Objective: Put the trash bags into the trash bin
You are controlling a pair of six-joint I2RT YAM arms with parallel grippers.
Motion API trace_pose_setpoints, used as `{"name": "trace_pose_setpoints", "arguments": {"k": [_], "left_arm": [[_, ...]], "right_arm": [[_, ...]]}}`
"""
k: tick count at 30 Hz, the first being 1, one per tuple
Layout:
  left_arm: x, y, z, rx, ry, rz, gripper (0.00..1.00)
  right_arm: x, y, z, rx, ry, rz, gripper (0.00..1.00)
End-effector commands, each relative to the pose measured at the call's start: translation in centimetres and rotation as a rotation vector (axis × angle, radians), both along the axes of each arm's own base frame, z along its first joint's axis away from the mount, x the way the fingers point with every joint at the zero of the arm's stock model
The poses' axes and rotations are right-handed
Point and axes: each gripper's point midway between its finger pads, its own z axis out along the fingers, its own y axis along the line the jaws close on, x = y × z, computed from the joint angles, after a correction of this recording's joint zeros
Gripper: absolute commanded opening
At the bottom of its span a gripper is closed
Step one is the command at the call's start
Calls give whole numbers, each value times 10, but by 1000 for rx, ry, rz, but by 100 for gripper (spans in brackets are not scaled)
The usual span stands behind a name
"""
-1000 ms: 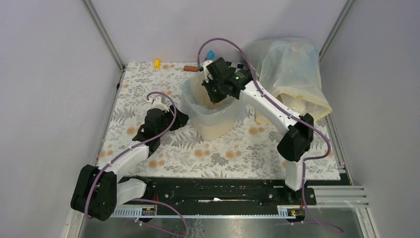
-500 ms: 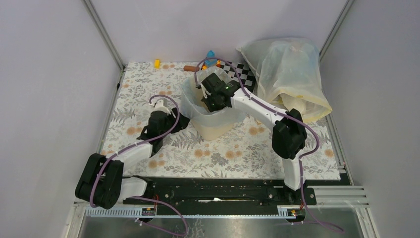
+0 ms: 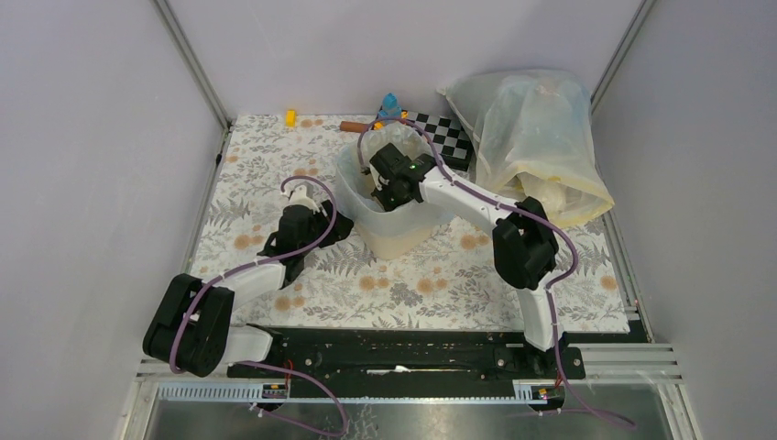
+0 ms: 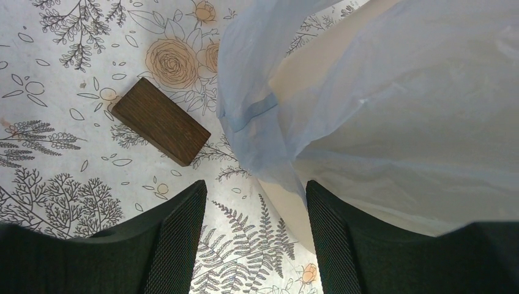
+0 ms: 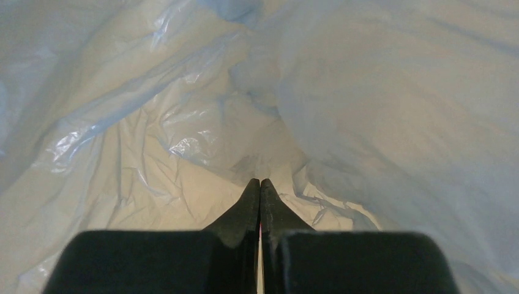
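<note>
The cream-beige trash bin (image 3: pixel 400 236) stands mid-table with the pale-blue trash bag (image 3: pixel 359 203) lining it and folded over its rim. My right gripper (image 3: pixel 383 191) reaches down inside the bin. In the right wrist view its fingertips (image 5: pixel 260 184) are pressed together with nothing seen between them, and crinkled bag (image 5: pixel 379 104) lies all around. My left gripper (image 3: pixel 337 223) is open and empty at the bin's left side. In the left wrist view it (image 4: pixel 254 245) faces the bag's hanging edge (image 4: pixel 257 116) and the bin wall (image 4: pixel 287 208).
A brown wooden block (image 4: pixel 160 120) lies on the floral cloth left of the bin. A large yellowish-clear sack (image 3: pixel 541 137) fills the back right corner. A checkerboard (image 3: pixel 449 137), a brown stick (image 3: pixel 353 126), a yellow piece (image 3: pixel 290 116) and a blue item (image 3: pixel 390 101) lie behind the bin.
My right gripper has moved down, deeper into the bag-lined bin. My left gripper has lowered a little.
</note>
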Motion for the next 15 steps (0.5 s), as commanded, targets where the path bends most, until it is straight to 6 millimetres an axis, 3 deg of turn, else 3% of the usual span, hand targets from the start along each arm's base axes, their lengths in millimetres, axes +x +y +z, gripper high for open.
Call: {"name": "trace_pose_setpoints", "arguments": {"k": [1, 9, 15], "left_arm": [[17, -6, 25, -8, -90, -12, 64], [13, -5, 36, 10, -117, -31, 64], [9, 0, 47, 20, -165, -20, 66]], "right_arm": [[-8, 1, -17, -29, 53, 61, 0], [-18, 4, -31, -28, 157, 111, 0], [-24, 2, -15, -28, 208, 109, 0]]}}
